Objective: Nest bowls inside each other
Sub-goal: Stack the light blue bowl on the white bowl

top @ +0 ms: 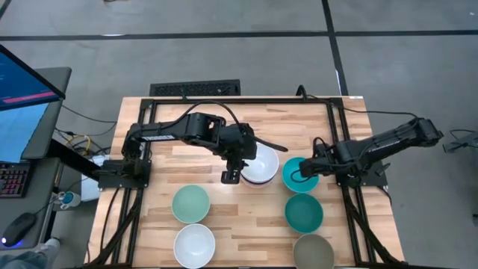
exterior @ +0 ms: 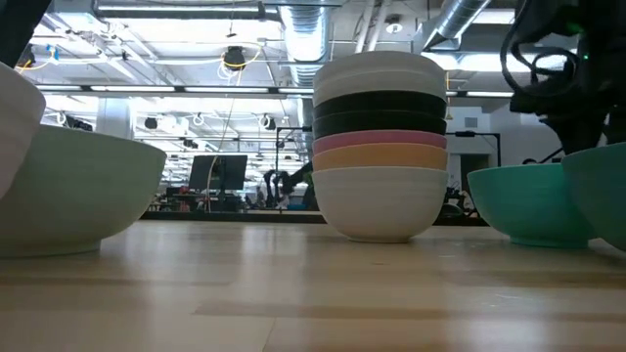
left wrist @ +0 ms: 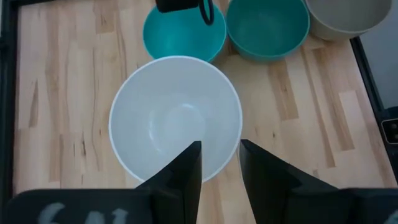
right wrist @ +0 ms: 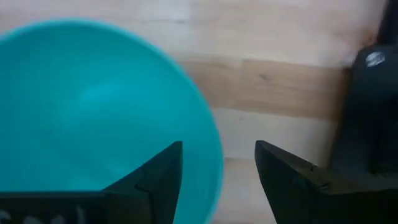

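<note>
bowl nesting, stack part built

wooden table [top: 224,232] in an open workshop hall. item one: nested stack [exterior: 380,147] at table centre, white outside, then orange, pink, black and white rims. the left gripper [left wrist: 217,163] hung above the top white bowl with fingers slightly parted. item two: bright teal bowl [right wrist: 93,112] just right of the stack, its rim between the spread fingers of the right gripper [right wrist: 217,165], likely readied for lifting. loose: pale green [top: 190,203], white [top: 194,244], darker teal [top: 303,212], grey-olive [top: 313,252] bowls.
</note>
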You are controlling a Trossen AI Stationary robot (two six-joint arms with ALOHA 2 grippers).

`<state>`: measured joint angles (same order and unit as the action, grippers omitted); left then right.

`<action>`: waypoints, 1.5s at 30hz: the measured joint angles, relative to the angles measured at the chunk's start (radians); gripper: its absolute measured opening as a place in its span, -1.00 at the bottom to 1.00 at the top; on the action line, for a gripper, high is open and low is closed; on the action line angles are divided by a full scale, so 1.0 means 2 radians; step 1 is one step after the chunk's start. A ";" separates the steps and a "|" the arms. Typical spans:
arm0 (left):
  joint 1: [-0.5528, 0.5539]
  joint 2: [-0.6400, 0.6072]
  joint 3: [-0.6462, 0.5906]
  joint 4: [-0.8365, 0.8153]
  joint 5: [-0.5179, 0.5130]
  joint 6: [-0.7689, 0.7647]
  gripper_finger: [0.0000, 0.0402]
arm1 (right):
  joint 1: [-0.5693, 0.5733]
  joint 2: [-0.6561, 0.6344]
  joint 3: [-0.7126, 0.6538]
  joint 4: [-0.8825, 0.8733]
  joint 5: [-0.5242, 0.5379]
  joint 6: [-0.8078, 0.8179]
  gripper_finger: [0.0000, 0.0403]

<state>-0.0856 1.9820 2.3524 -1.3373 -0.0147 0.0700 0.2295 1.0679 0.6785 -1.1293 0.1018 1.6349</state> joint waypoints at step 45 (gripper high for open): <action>-0.034 -0.137 -0.186 0.067 -0.088 -0.002 -0.50 | -0.043 0.063 0.397 -0.080 0.102 -0.100 -0.82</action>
<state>-0.1528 1.7079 1.9801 -1.2027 -0.1911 0.0670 0.1427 1.1944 1.4729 -1.2894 0.3062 1.4349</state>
